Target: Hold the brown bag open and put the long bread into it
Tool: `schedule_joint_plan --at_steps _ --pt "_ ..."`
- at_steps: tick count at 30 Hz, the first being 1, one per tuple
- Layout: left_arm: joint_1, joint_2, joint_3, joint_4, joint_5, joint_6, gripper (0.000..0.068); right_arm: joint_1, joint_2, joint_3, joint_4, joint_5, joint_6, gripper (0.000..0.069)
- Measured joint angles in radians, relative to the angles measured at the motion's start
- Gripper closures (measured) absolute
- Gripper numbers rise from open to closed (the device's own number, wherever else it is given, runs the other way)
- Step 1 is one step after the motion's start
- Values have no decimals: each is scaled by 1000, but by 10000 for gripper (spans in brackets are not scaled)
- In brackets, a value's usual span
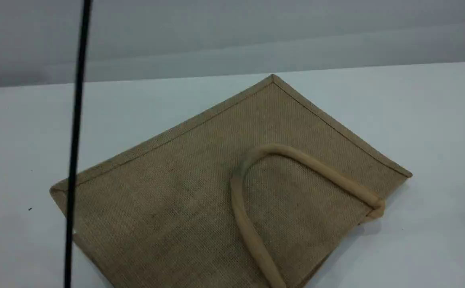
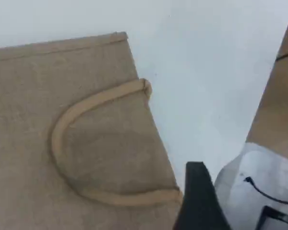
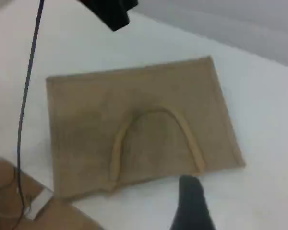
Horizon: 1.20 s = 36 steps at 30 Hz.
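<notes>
The brown bag (image 1: 184, 192) lies flat and closed on the white table, its tan loop handle (image 1: 235, 200) resting on top of the upper panel. Neither gripper shows in the scene view. In the left wrist view the bag (image 2: 29, 96) and its handle (image 2: 57, 134) fill the left half, and my left gripper's dark fingertip (image 2: 199, 201) hovers beside the bag's mouth edge with nothing on it. From higher up, the right wrist view shows the whole bag (image 3: 86, 110), with my right fingertip (image 3: 192, 206) off its mouth edge, also bare. The long bread is out of view.
A black cable (image 1: 76, 140) hangs across the left side of the scene view. A brown board (image 2: 278, 105) and a white part with wires (image 2: 259, 191) lie right of the bag's mouth. A black shape (image 3: 110, 12) hangs at the top of the right wrist view.
</notes>
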Motion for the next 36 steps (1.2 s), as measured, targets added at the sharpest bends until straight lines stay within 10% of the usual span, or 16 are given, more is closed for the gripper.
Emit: schedule_joint_plan --at_steps 13,24,36 --pt "-328 -216 0 420 -4 -376 259 0 -293 368 -7 -123 -2 265" --pt "-356 -361 26 368 -7 -400 259 0 -304 452 11 -160 -6 265" --pt "-356 -675 508 315 -9 -435 265 0 -304 451 9 -157 -6 265"
